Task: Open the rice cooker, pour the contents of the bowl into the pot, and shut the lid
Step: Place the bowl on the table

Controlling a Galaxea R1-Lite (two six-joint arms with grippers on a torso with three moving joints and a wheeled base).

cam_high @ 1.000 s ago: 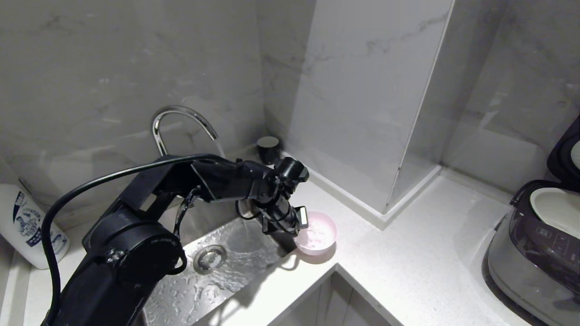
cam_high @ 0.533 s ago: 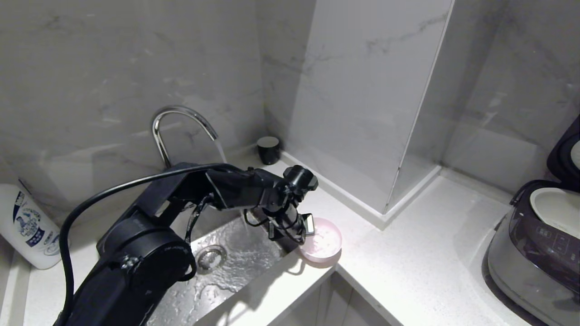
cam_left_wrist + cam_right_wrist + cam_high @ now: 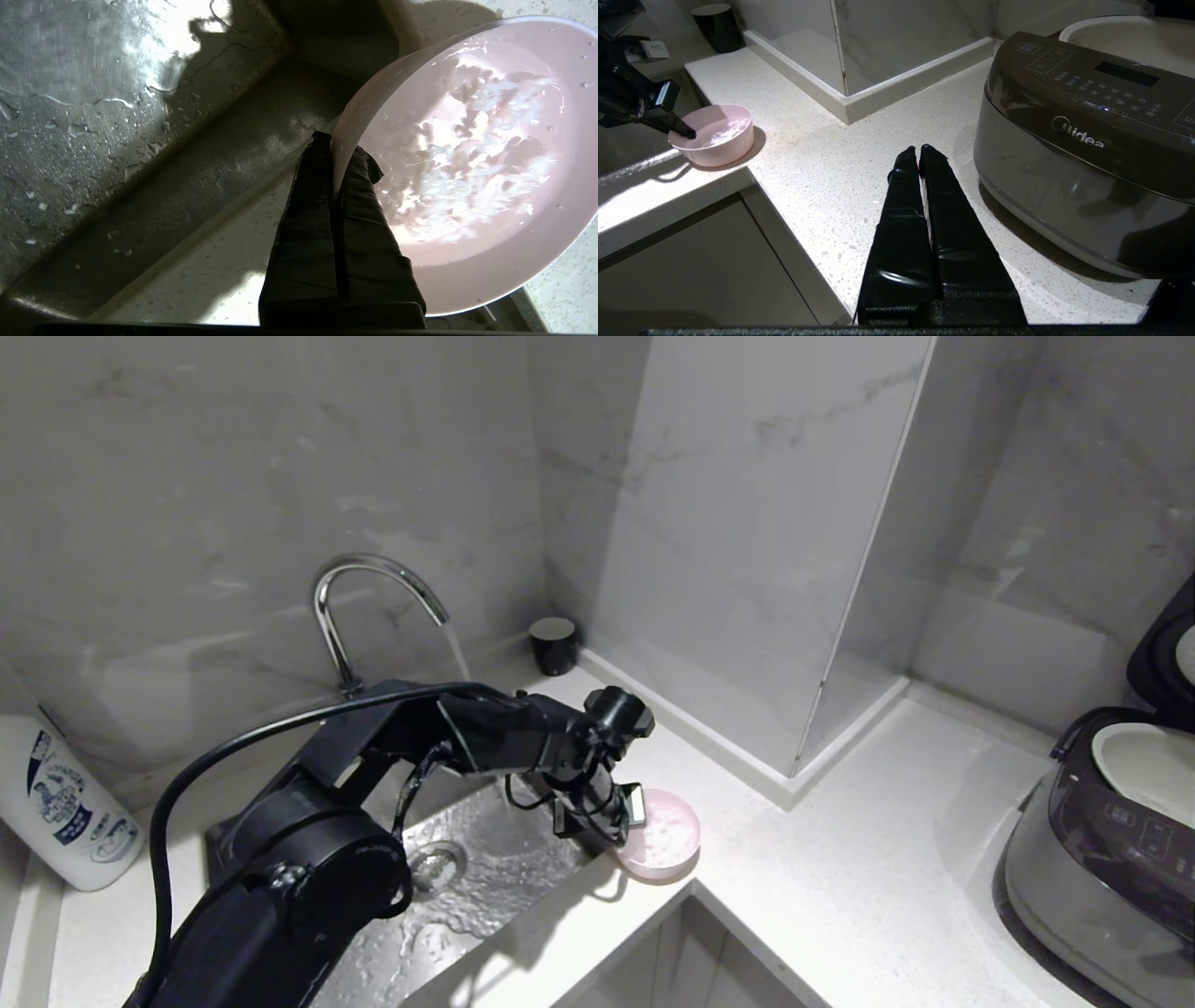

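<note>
Two arms on the rig, only one working. Far left on the counter (image 3: 840,896): white bottle (image 3: 56,803) against the wall. Next, steel sink (image 3: 485,887) with wet floor and drain, curved tap (image 3: 373,583) above it running a thin stream. Left arm reaches across the sink; left gripper (image 3: 337,154) is clamped tight on the near rim of the bowl (image 3: 661,835), one finger inside, one outside the thin wall. Bowl is pale pink, holds wet rice grains and some water, sits at the counter's corner just beside the sink edge; can't tell if its base is fully down or slightly lifted. Small dark cup (image 3: 553,644) by the back wall behind it. Further right, bare counter, then the rice cooker (image 3: 1092,868) at far right with the lid (image 3: 1162,653) already up and the white pot (image 3: 1144,770) exposed, well apart from the bowl. Right gripper (image 3: 920,151) parked low near the cooker's front, fingers pressed together, holding nothing.

Risks: single-point rim pinch on a wet bowl, so it may rotate or slip during the carry and dump rice on the counter or into the sink. Tilting early spills water. Long traverse to the pot; clipping the cooker's rim or the raised lid could jolt the bowl.
</note>
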